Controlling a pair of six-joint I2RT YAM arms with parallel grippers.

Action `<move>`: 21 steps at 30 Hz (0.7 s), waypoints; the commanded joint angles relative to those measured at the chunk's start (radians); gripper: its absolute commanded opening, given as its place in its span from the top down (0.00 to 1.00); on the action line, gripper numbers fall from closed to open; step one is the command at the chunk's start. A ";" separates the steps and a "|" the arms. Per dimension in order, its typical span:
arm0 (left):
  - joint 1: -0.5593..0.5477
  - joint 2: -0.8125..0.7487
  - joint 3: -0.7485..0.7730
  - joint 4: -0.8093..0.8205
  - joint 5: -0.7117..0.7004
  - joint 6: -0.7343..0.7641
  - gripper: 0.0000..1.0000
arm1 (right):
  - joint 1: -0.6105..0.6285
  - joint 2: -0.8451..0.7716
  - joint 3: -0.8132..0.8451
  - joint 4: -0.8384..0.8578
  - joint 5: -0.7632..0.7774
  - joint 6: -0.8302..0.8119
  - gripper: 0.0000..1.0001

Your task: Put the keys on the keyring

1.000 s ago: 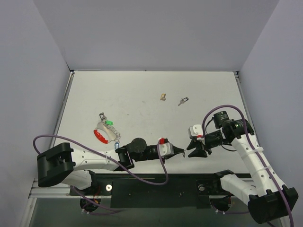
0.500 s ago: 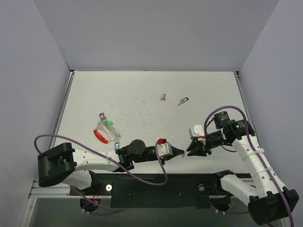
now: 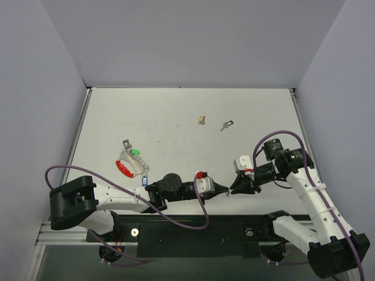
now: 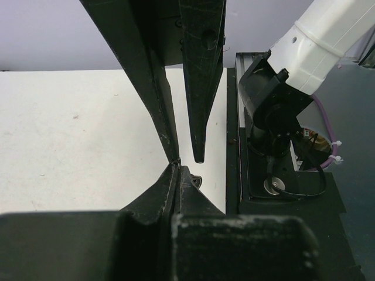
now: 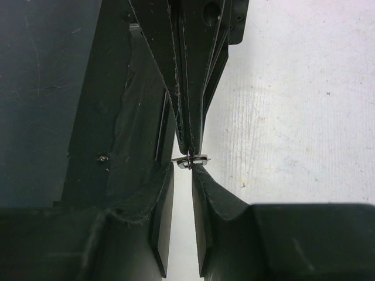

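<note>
My left gripper (image 3: 225, 191) is shut on a tiny key (image 5: 191, 159), a silver sliver pinched at its fingertips; its dark head (image 4: 197, 180) peeks out beside them. My right gripper (image 3: 234, 188) meets it tip to tip near the table's front edge. Its jaws stand a narrow gap apart, and the key lies just across their tips, not between the pads. Another black-headed key (image 3: 227, 124) lies alone at the back of the table. The keyring (image 3: 132, 163), a bunch with red, white and green pieces, rests on the table to the left, behind the left arm.
A small tan scrap (image 3: 201, 120) lies near the lone key. The black base rail (image 3: 193, 234) runs along the near edge right under both grippers. Grey walls close in the table (image 3: 176, 140) on three sides.
The right gripper has edged left onto the left gripper's tip and its jaws have narrowed. The left arm has shifted slightly. Keyring and lone key have not moved.
</note>
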State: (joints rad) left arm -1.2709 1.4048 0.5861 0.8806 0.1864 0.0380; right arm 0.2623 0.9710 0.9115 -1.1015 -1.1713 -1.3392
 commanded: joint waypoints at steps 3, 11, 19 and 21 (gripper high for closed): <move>-0.008 0.008 0.032 0.083 0.004 -0.018 1.00 | 0.015 -0.002 -0.013 -0.018 -0.054 -0.032 0.85; -0.010 0.010 0.031 0.101 0.008 -0.029 1.00 | 0.022 0.008 -0.017 -0.012 -0.048 -0.037 0.85; -0.008 0.016 0.026 0.124 0.012 -0.032 1.00 | 0.028 0.011 -0.014 -0.012 -0.047 -0.038 1.00; -0.010 0.020 0.023 0.130 0.012 -0.033 1.00 | 0.028 0.006 -0.013 -0.012 -0.048 -0.037 1.00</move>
State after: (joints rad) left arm -1.2755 1.4143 0.5861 0.9268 0.1898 0.0151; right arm 0.2779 0.9722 0.9073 -1.0943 -1.1709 -1.3617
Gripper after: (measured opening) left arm 0.018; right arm 0.012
